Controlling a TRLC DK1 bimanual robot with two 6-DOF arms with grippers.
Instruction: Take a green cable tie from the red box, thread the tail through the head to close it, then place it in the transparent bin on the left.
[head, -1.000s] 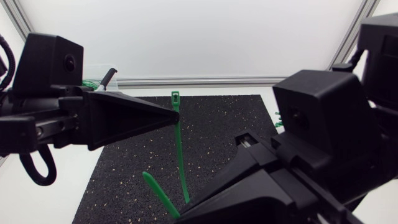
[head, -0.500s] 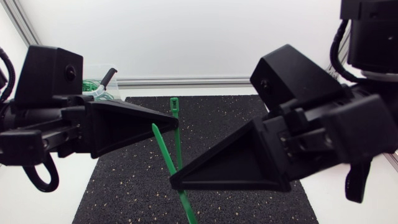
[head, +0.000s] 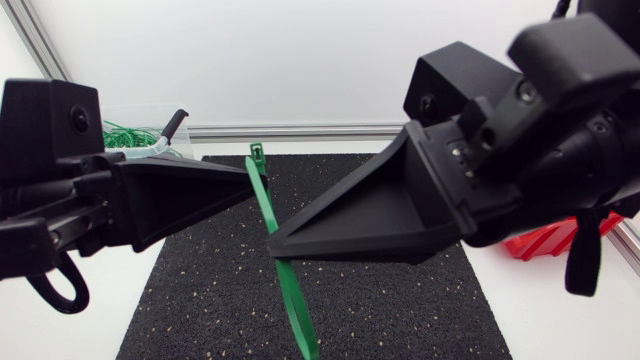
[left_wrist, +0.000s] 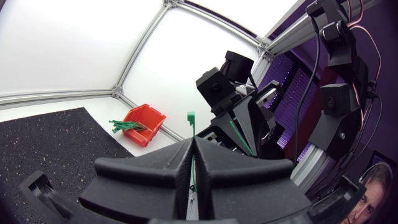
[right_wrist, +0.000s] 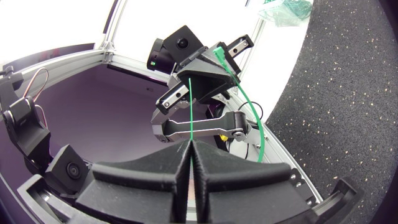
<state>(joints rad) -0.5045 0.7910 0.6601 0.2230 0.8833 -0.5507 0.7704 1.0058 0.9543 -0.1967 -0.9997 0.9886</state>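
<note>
Green cable tie (head: 294, 300) is up in the air over the black mat (head: 200, 300), both my grippers clamped on it. Left gripper (head: 252, 186) pinches just under the head (head: 257, 152), right gripper (head: 273, 238) pinches lower on the strap, tail (head: 309, 346) tip sticking up near the head. I judge this the threading step, loop still open. Next move calls for lining the tail's tip with the head slot. Red box (head: 540, 240) and clear bin (head: 150, 150) are well apart from the tie.
</note>
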